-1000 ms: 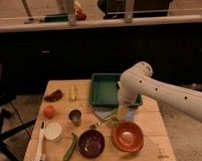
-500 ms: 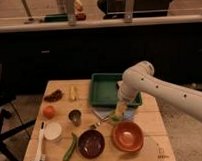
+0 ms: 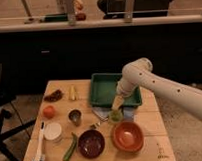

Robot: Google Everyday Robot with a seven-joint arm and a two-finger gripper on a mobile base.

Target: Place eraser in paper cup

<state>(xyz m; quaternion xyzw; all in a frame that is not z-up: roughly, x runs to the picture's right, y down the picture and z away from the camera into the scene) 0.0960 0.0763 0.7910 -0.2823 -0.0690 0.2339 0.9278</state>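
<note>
My gripper (image 3: 116,105) hangs from the white arm (image 3: 144,78) that reaches in from the right. It is at the front edge of the green tray (image 3: 102,89), just above a small greenish cup-like object (image 3: 116,116). A white round paper cup (image 3: 52,130) stands at the front left of the table, far from the gripper. I cannot make out the eraser; it is hidden or out of view.
On the wooden table: an orange bowl (image 3: 127,135), a dark red bowl (image 3: 91,143), a green vegetable (image 3: 71,147), a metal cup (image 3: 74,116), an orange fruit (image 3: 49,112), a brown item (image 3: 53,95), a yellow item (image 3: 72,92), a white brush (image 3: 39,146).
The gripper has edged slightly left along the tray's front edge. Nothing else on the table has moved.
</note>
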